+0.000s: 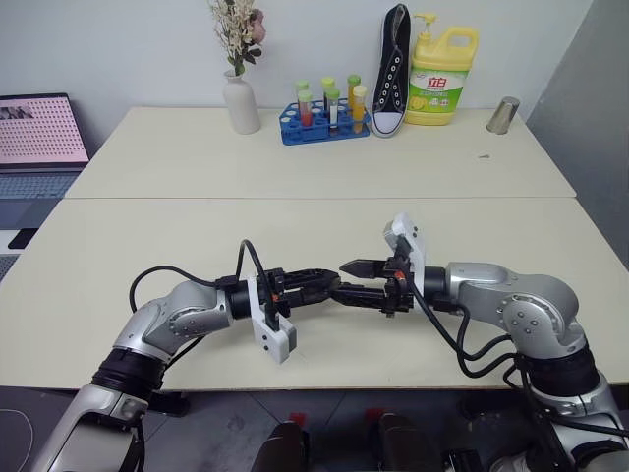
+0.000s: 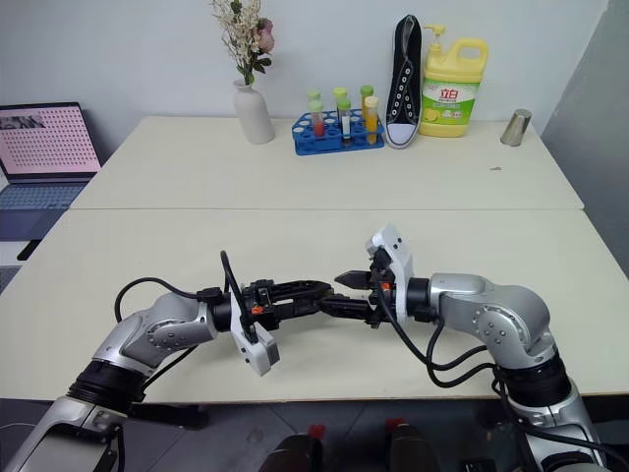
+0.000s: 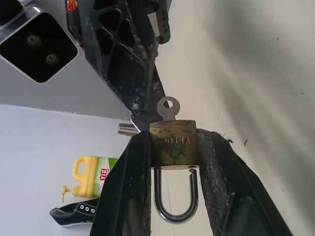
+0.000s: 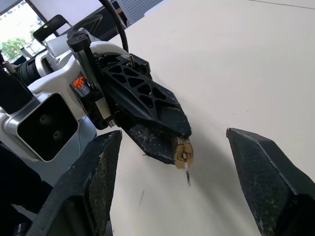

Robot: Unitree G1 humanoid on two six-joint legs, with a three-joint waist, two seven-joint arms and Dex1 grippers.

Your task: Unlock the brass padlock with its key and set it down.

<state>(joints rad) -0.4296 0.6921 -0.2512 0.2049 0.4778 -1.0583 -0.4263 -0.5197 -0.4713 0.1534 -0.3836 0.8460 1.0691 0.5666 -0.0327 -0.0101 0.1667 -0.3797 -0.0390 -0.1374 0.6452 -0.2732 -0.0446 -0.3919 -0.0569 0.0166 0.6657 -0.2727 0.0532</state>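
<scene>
My left gripper [image 3: 173, 142] is shut on the brass padlock [image 3: 173, 145], pinching its yellow body between both fingers. The silvery key [image 3: 167, 108] sticks out of the body's outer end. The shackle [image 3: 175, 196] loops back toward the wrist, and one of its ends seems to stand free of the body. Over the near table the two grippers meet tip to tip. My right gripper [image 1: 344, 279] is open, one finger on each side of the left gripper's tip [image 4: 162, 123], with the padlock [image 4: 183, 152] and key [image 4: 187, 174] in the gap, touching neither.
At the back of the far table [image 1: 177, 157] stand a white vase with flowers [image 1: 241, 103], a blue rack of tubes [image 1: 324, 120], a black sneaker [image 1: 391, 69], a yellow detergent bottle [image 1: 442, 77] and a metal cup [image 1: 503, 115]. A laptop [image 1: 37, 133] sits at far left.
</scene>
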